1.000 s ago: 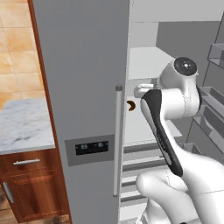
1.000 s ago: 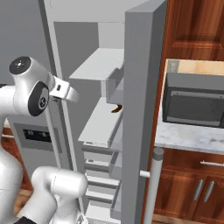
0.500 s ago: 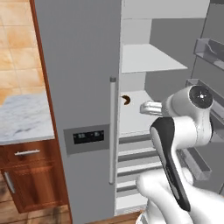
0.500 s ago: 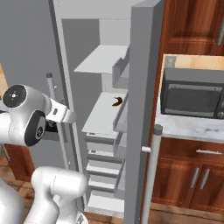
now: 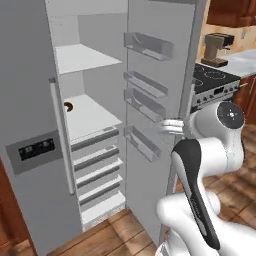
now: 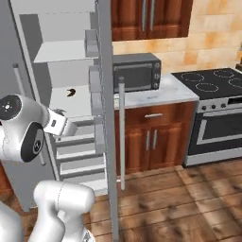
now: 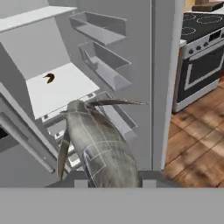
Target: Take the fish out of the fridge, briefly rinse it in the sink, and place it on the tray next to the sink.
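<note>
No readable text anywhere; the fridge [image 5: 30, 200] display panel [image 5: 34, 150] shows only indistinct marks

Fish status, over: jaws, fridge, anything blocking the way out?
Gripper shut on the fish, outside the fridge. Fridge door wide open. A small dark item sits on the middle shelf. Nothing blocking.

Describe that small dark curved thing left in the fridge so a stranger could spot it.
Start at the tall grey metal fridge with its door open. On the white middle shelf, above the drawers, lies a small dark brown curved item, near the middle of the shelf's back edge; nothing else sits on the shelves.
</note>
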Motion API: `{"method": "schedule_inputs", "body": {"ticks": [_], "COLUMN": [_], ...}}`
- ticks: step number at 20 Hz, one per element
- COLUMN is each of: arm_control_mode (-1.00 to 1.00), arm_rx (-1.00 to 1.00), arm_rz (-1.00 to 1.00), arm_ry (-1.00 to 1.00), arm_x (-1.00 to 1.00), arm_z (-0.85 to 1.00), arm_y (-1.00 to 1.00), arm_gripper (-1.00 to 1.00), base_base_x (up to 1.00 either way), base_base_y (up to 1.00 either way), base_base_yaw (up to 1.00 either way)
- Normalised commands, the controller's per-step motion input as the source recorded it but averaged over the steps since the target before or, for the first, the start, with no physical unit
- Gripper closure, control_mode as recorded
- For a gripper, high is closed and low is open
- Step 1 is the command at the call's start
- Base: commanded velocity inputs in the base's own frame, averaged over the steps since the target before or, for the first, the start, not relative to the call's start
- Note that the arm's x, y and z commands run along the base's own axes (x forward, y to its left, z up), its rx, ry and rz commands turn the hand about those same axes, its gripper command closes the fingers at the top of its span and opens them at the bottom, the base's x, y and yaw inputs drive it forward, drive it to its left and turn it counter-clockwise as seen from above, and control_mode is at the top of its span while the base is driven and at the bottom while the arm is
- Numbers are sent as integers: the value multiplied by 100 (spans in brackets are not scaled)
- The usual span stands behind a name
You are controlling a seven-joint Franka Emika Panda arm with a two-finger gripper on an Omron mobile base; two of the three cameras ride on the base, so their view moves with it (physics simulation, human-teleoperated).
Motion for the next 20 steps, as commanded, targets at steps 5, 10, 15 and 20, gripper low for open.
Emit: {"method": "schedule_inputs", "body": {"ticks": [5,10,15,20], "arm_control_mode": [100,100,100,100], "arm_rx": [0,0,0,0], "arm_rz": [0,0,0,0], "arm_ry": [0,0,0,0], "arm_x": [0,0,0,0], "arm_z": [0,0,0,0], "arm_y": [0,0,0,0], "arm_gripper": [100,100,100,100], "base_base_x": [-35,-26,-7,94], "base_base_y": [1,0,-14,-11], "base_base_yaw": [-95,-96,-95,-46]}}
